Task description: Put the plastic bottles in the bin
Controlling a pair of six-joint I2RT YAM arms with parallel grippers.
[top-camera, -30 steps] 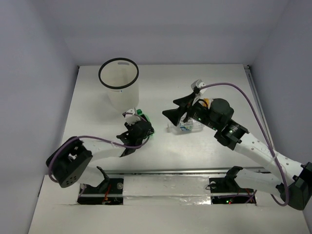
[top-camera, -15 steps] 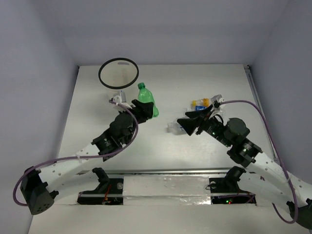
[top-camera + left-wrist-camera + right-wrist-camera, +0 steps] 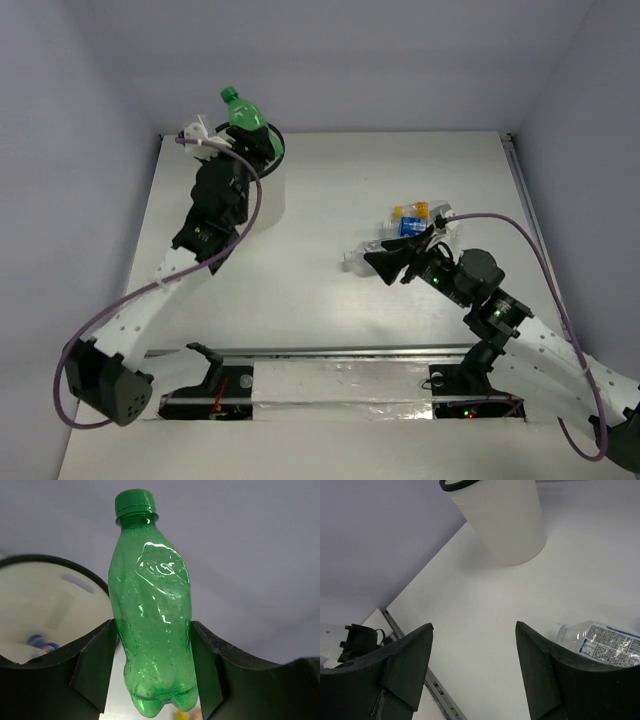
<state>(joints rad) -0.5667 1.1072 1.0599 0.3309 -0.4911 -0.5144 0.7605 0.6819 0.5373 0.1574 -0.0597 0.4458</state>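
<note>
My left gripper (image 3: 243,128) is shut on a green plastic bottle (image 3: 240,108), held upright, cap up, above the bin (image 3: 277,150). In the left wrist view both fingers press the green bottle's (image 3: 152,605) lower body, with the bin's black rim (image 3: 65,562) just behind on the left and a blue-labelled bottle (image 3: 40,642) lying inside. My right gripper (image 3: 385,262) hangs open well above the table with nothing between its fingers. A clear bottle with a blue label (image 3: 600,640) lies just outside its right finger. Two more small bottles (image 3: 412,218) lie behind.
White walls close the table in at the back and both sides. A metal rail (image 3: 330,352) runs along the near edge in front of the arm bases. In the right wrist view the bin (image 3: 505,520) stands far off across bare tabletop.
The left arm has lifted the green bottle from the table beside the bin up over its rim. The right gripper has narrowed a little and moved slightly down and toward the near right.
</note>
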